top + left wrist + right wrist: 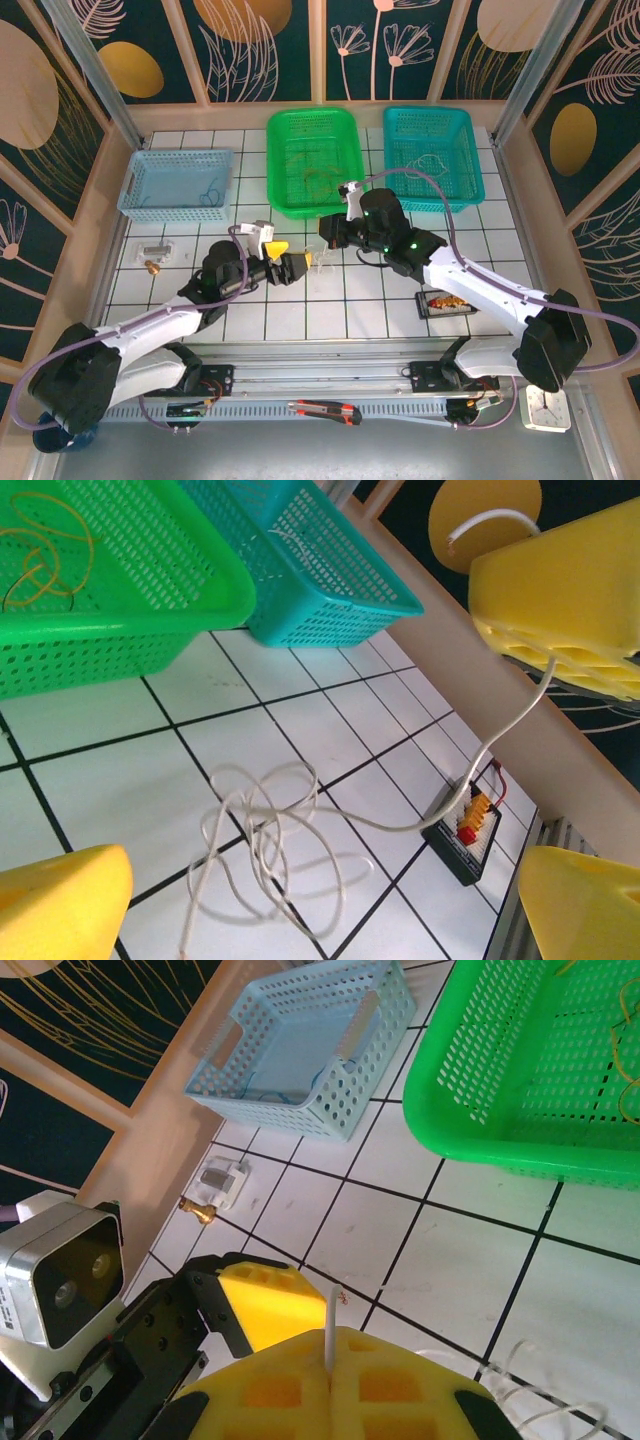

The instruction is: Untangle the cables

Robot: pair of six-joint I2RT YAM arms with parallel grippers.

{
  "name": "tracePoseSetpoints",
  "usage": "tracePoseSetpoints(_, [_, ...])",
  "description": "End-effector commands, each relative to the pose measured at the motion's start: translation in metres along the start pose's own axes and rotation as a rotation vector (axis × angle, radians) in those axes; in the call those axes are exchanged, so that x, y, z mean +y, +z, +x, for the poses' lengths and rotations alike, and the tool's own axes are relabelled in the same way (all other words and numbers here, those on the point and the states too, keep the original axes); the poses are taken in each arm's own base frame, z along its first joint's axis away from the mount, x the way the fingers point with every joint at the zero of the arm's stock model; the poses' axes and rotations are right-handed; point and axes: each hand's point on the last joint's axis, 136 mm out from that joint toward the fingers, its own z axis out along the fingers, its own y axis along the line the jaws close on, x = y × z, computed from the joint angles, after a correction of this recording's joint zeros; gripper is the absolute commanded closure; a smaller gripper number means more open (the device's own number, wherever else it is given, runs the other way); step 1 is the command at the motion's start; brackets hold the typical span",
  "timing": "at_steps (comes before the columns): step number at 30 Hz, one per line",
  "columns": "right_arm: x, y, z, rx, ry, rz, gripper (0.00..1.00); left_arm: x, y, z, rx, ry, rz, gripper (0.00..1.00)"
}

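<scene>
Whitish cable (pixel 328 1310) pinched in right tool (pixel 330 1360), loops just beyond left tool (pixel 292 260)

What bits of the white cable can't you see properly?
- Left wrist view: which strand of the white cable lies on top in the tangle is unclear.
- Right wrist view: its end vanishes between the right gripper's shut pads; its loops are cut off by the bottom edge.
- Top view: too thin against pale tiles to follow.
</scene>
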Motion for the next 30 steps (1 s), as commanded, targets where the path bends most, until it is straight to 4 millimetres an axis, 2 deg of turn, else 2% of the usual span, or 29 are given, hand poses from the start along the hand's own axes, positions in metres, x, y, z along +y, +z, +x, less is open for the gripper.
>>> tracePoseSetpoints(1, [0.015,-0.008,-0.017,-0.051,0.007,-0.057,1.00,-0.018,0.003,-0.020,-0.072,0.084,0.068,0.03])
tracePoseSetpoints(9, [0.025,-0.010,-0.022,-0.059,0.013,-0.091,1.00,-0.031,0.020,-0.019,-0.050,0.112,0.121,0.07])
tracePoseSetpoints(16, [0.047,-0.010,-0.026,-0.059,0.027,-0.165,1.00,-0.047,0.038,-0.017,-0.033,0.131,0.184,0.21])
tracePoseSetpoints(19, [0.062,-0.014,-0.036,-0.079,0.030,-0.213,1.00,-0.047,0.049,-0.010,-0.021,0.127,0.196,0.29])
tracePoseSetpoints(24, [0.092,-0.032,-0.066,-0.137,0.030,-0.305,1.00,-0.036,0.059,0.000,-0.033,0.091,0.191,0.53])
tracePoseSetpoints(30, [0.119,-0.065,-0.104,-0.226,0.024,-0.390,1.00,-0.014,0.063,0.021,-0.005,0.062,0.136,0.56])
